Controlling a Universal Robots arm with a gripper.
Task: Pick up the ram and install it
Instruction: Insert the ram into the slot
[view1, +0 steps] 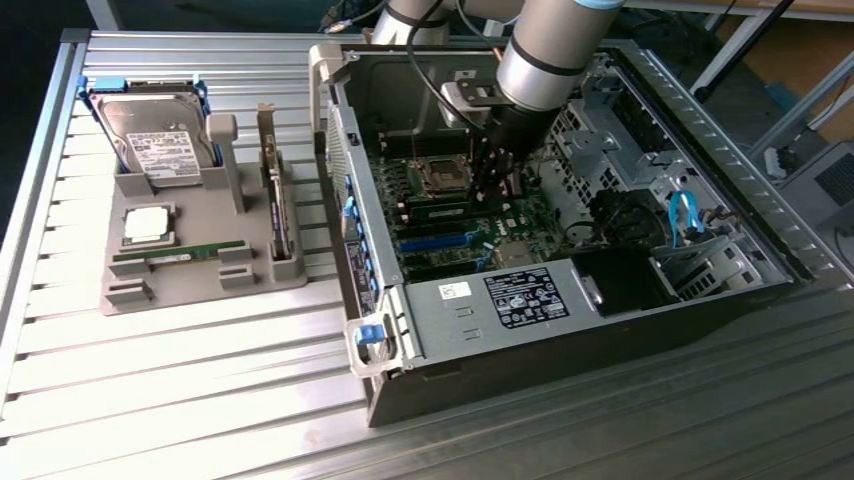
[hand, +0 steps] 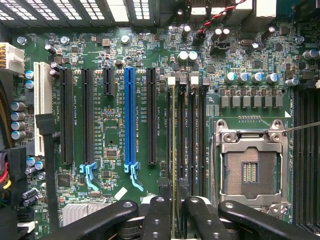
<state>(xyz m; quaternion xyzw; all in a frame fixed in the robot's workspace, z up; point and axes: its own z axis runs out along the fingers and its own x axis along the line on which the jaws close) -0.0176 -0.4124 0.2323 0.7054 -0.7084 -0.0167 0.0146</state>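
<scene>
The exterior view takes in the whole setting. The arm reaches down into the open case (view1: 561, 360) and the gripper (view1: 501, 190) hangs just beside the socket (view1: 441, 178), on the exterior view's right of it. Well apart from the socket, outside the case on the exterior view's left, a grey tray (view1: 214, 225) carries a drive (view1: 158, 140), a square chip (view1: 147, 225), a card (view1: 278, 200) standing on edge and a second stick (view1: 180, 256) lying flat.

The wrist view looks straight down on the board. The ram (hand: 173, 150) stands on edge in the memory slot farthest from the socket, between the socket and the blue slot (hand: 130, 115), with only its thin top edge facing the camera. Its long axis runs along the slot rows, parallel to the socket's side and to the blue slot, with one end under the gripper and the other pointing away from it.

The fingers (hand: 157, 215) sit one on each side of that edge, at the ram's near end. They are parted a little wider than the ram is thick, and a dark gap shows on the socket side. The gripper has nothing clamped.

In the exterior view a dark strip lies just beside the socket along its near side. Whether it is the ram is hard to tell.
</scene>
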